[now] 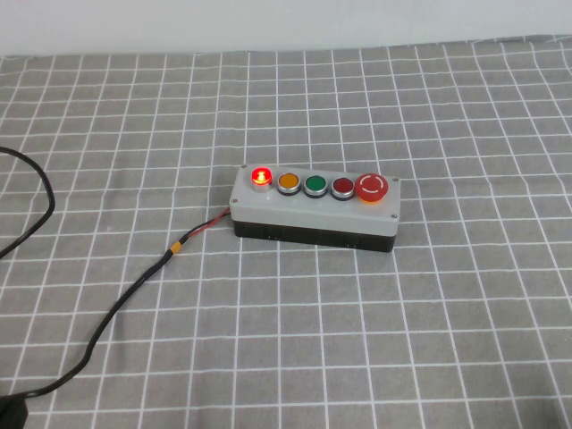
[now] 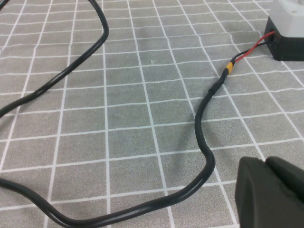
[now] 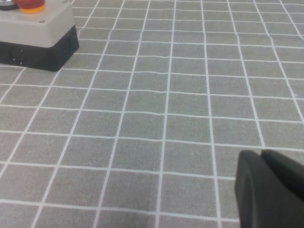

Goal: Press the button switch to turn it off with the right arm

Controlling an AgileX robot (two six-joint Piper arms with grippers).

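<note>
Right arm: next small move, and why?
Probably bring the right gripper forward and left toward the button switch. Its red lamp is lit, so it looks on, and the box sits well away from the gripper in the right wrist view. The left gripper sits by the cable; leave it.

Even, diffuse light is cast over the grey checked cloth (image 1: 357, 340), with no glare; only a faint shadow is seen under the button switch (image 1: 315, 207), whose leftmost red button (image 1: 261, 176) is lit and glowing. In the wrist views the dark gripper parts at the corner are rendered soft and out of focus.
</note>
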